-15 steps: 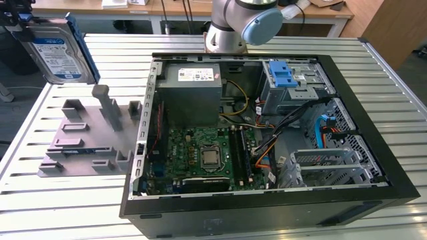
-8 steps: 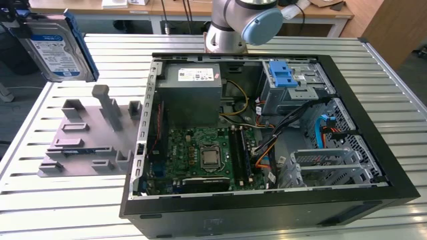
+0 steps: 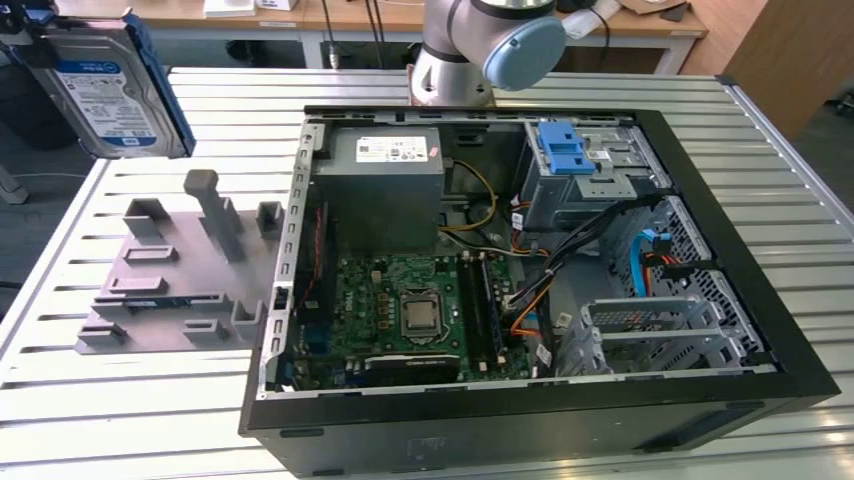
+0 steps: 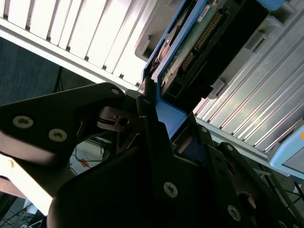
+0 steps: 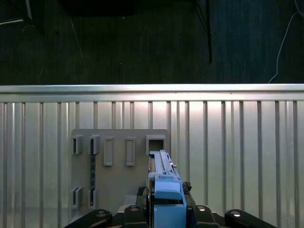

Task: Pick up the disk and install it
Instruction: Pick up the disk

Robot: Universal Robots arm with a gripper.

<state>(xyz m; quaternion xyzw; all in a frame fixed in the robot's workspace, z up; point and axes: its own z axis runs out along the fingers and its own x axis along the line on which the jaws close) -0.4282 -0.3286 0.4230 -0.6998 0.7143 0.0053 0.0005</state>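
The disk (image 3: 100, 85), silver with a white-and-blue label and a blue carrier frame, hangs upright in the air above the table's far corner on the exterior view's left. My gripper (image 5: 164, 211) is shut on its blue frame, with black fingers (image 4: 147, 111) clamping the edge. In the first wrist view the disk (image 5: 164, 183) appears edge-on above the grey holder plate (image 5: 118, 166). Its green circuit-board underside (image 4: 199, 33) faces the second wrist camera. The disk is well away from the open computer case (image 3: 747, 300).
The grey holder fixture (image 3: 174, 270) with upright posts lies on the slatted metal table (image 3: 134, 420), left of the case. Inside the case are a drive cage with a blue latch (image 3: 567, 155), a grey power supply (image 3: 387, 165), a motherboard (image 3: 407, 310) and loose cables. The arm's base (image 3: 467, 50) stands behind the case.
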